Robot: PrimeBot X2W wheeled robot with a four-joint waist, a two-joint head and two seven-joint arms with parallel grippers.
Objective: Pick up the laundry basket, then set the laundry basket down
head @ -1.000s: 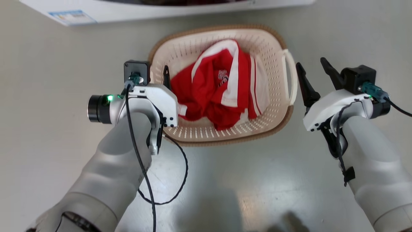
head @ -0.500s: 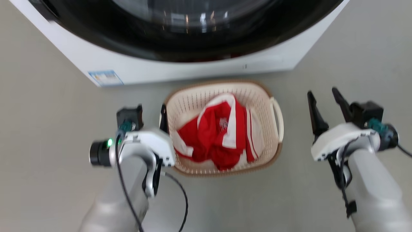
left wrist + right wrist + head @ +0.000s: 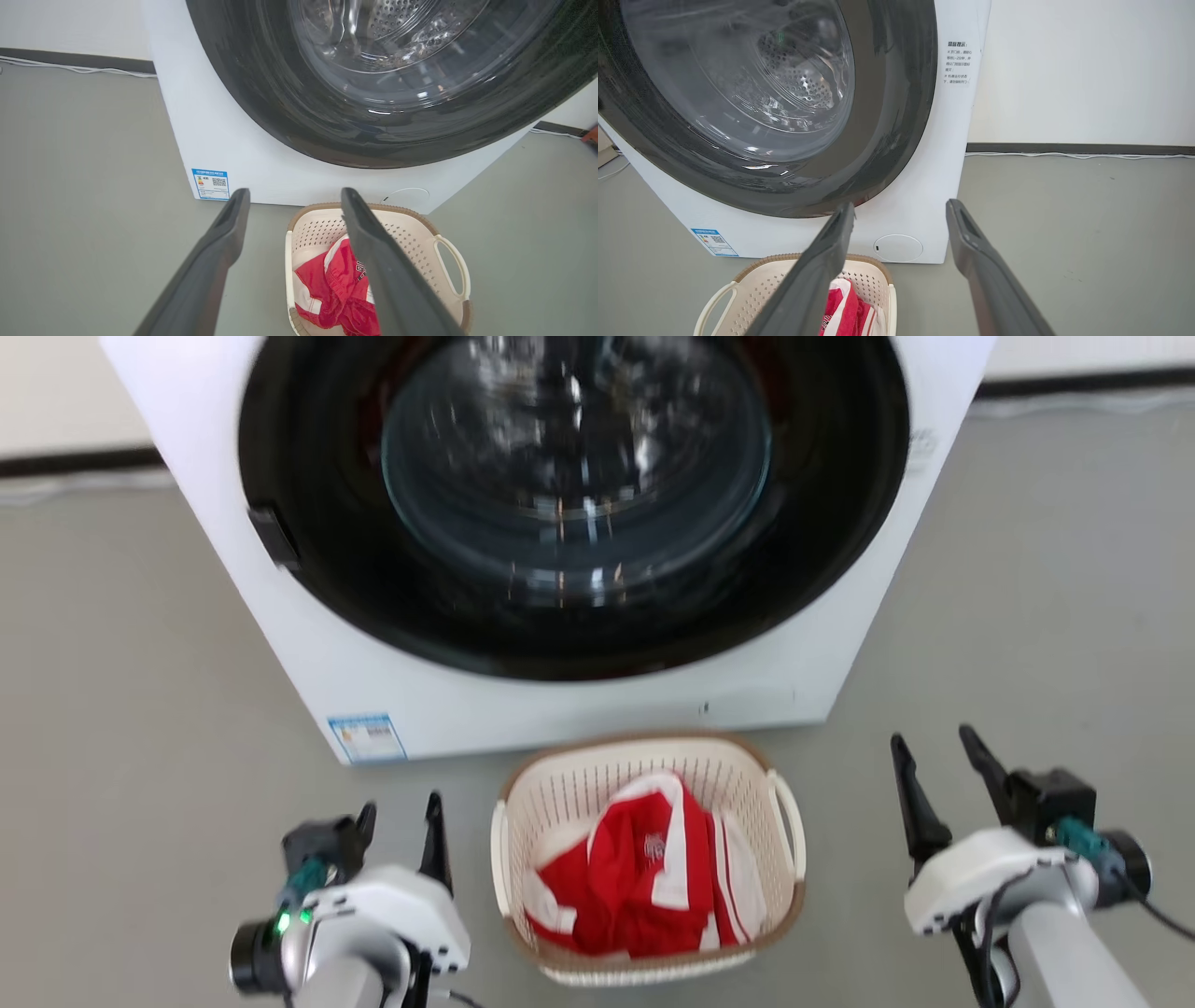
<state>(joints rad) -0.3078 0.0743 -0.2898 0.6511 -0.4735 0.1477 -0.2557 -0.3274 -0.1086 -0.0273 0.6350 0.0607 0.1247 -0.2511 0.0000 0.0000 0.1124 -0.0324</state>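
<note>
Laundry basket [image 3: 579, 793] on floor before front-load washer [image 3: 355, 681], red-and-white garment [image 3: 644, 882] inside, left gripper [image 3: 400, 807] and right gripper [image 3: 931, 737] flanking it, apart from handles, jaws released (both empty), pointing washerward.

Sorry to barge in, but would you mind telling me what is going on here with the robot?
The robot is facing a front-loading washer, and the laundry basket sits on the floor just in front of it, holding a red and white garment. The left gripper and right gripper hang open on either side of the basket, neither touching it, so nothing is being carried at this moment.
</note>
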